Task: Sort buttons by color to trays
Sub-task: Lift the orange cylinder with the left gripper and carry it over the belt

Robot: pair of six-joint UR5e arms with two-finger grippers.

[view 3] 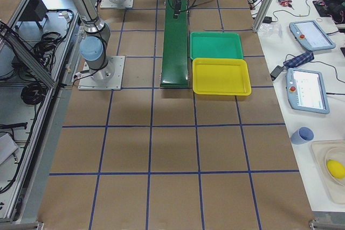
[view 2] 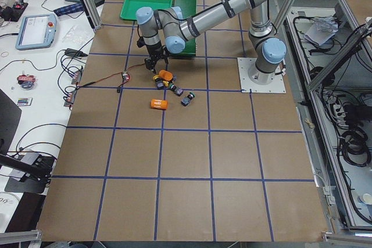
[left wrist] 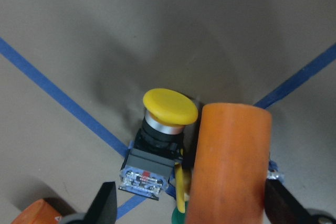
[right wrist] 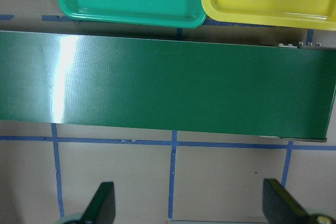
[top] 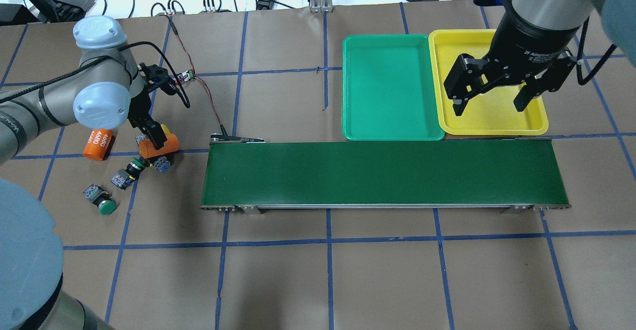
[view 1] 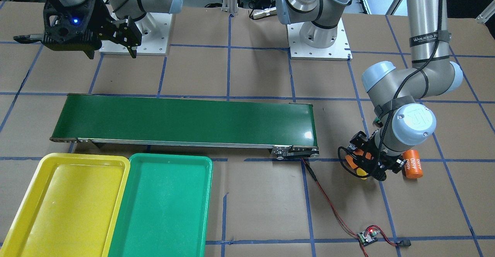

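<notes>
Orange plastic cylinder (left wrist: 231,166) crowds my open, empty left hand (left wrist: 193,205).
Yellow-capped black push-button (left wrist: 157,142) lies beside it, between fingers (left wrist: 105,207), long axis across closing line.

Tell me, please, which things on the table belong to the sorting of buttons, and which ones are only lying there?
For the job: yellow button, green button, second green button, yellow tray, green tray.

Only lying about: orange cylinder marked 4680, second orange cylinder, small circuit board, conveyor belt (it may serve as transport).
</notes>
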